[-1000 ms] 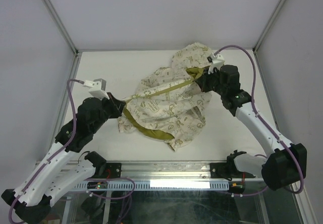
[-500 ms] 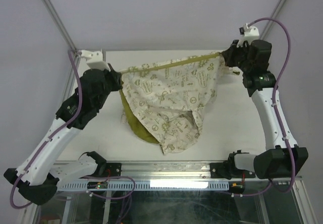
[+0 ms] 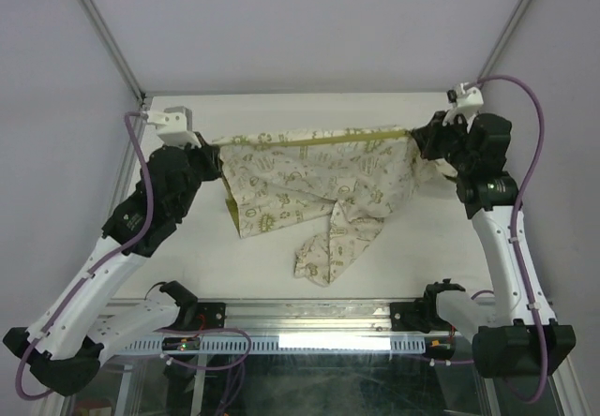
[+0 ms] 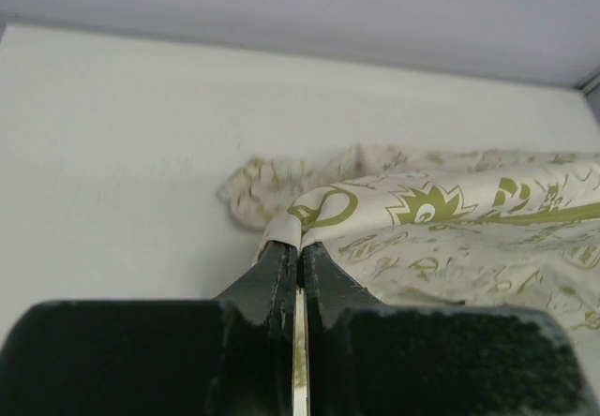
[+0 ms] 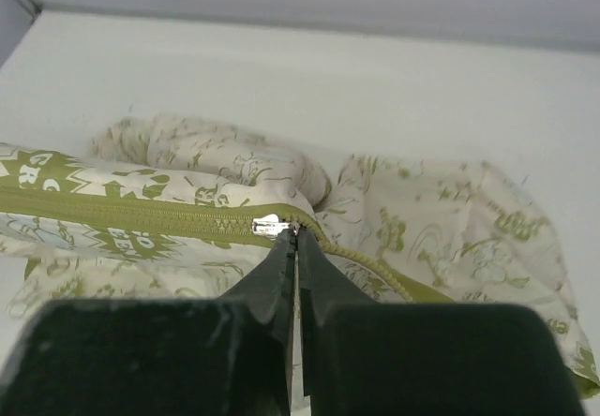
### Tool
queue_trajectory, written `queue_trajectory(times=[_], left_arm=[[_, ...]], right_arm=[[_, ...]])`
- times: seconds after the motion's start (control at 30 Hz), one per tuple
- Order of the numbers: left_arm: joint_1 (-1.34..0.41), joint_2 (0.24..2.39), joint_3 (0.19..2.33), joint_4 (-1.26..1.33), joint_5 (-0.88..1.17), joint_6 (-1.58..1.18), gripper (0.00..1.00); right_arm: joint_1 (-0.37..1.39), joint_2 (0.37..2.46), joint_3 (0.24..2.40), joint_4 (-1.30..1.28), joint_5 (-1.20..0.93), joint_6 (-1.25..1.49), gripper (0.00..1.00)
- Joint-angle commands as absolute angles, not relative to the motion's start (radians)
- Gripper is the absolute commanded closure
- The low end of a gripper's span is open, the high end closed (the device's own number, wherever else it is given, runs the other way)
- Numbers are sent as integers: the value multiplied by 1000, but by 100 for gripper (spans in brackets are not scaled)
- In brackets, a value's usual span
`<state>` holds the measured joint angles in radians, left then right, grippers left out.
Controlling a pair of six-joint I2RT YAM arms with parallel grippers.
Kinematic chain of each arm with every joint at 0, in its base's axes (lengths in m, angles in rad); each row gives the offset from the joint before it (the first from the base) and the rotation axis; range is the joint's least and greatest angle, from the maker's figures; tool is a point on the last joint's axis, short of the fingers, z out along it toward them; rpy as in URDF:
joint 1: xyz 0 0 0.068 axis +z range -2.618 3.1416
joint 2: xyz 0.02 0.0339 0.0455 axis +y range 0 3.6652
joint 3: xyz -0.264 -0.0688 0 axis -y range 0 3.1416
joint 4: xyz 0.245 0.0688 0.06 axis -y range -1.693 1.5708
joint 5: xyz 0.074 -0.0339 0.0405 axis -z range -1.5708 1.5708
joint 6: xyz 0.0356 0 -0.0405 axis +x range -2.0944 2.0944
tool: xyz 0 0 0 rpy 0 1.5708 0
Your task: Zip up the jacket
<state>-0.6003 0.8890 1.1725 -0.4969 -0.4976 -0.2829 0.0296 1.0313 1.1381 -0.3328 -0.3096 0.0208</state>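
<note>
The cream jacket [image 3: 319, 182] with olive motifs hangs stretched between both grippers over the white table, one sleeve [image 3: 328, 247] trailing toward the front. Its olive zipper [image 3: 319, 139] runs taut along the top edge. My left gripper [image 3: 212, 144] is shut on the jacket's left end; the left wrist view shows the jaws [image 4: 300, 244] pinching the cream fabric [image 4: 450, 210]. My right gripper [image 3: 419, 138] is shut at the zipper's right end. In the right wrist view its tips [image 5: 295, 236] pinch the pull right behind the silver slider [image 5: 267, 226] on the olive zipper tape [image 5: 141, 212].
The table [image 3: 187, 247] is boxed in by pale walls with metal posts at the back corners [image 3: 141, 93]. A metal rail [image 3: 300, 318] with the arm bases runs along the near edge.
Both arms swung outward and back, pulling the crumpled jacket into a taut horizontal line. In the last half second the right gripper dropped a little and the zipper edge straightened.
</note>
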Motion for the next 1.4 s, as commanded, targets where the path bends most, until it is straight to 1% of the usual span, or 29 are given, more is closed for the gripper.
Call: queue_trajectory(times=[0.0, 0.13, 0.23, 0.37, 0.5, 0.7, 0.83, 0.9, 1.0, 1.1, 1.2, 1.23, 1.27, 1.3, 1.33, 1.37], left_arm=[[-584, 791, 982, -524, -518, -404, 100], [-584, 717, 865, -563, -504, -516, 100], [-584, 681, 828, -582, -521, -546, 100], [-584, 668, 844, -633, -591, -553, 100], [-584, 640, 862, -678, -685, -548, 100], [-583, 604, 883, -712, -776, -526, 100], [-584, 586, 865, -715, -781, -536, 100], [-584, 579, 852, -719, -767, -559, 100], [-584, 555, 832, -712, -710, -598, 100], [-584, 498, 817, -670, -606, -609, 100], [-584, 428, 821, -648, -513, -602, 100], [-585, 404, 824, -642, -487, -596, 100], [-584, 377, 827, -634, -459, -588, 98], [-584, 349, 830, -626, -434, -580, 88], [-584, 323, 832, -617, -416, -575, 84], [-584, 296, 834, -611, -399, -569, 82]], right_arm=[[12, 965, 970, -284, -353, 66, 100], [13, 930, 851, -277, -349, 76, 100], [13, 936, 835, -293, -320, 78, 100], [-2, 971, 841, -321, -177, 81, 100], [-81, 995, 843, -329, -105, 103, 100], [-199, 997, 866, -333, -130, 114, 100], [-230, 1001, 894, -335, -132, 127, 100], [-231, 1000, 902, -337, -171, 138, 100], [-231, 969, 876, -313, -304, 177, 100], [-230, 872, 824, -269, -451, 238, 100], [-231, 751, 815, -317, -465, 245, 100], [-231, 707, 824, -345, -444, 242, 99], [-231, 665, 833, -369, -413, 243, 96], [-231, 622, 839, -386, -391, 246, 92], [-230, 582, 844, -404, -365, 244, 87], [-230, 541, 850, -422, -329, 239, 80]])
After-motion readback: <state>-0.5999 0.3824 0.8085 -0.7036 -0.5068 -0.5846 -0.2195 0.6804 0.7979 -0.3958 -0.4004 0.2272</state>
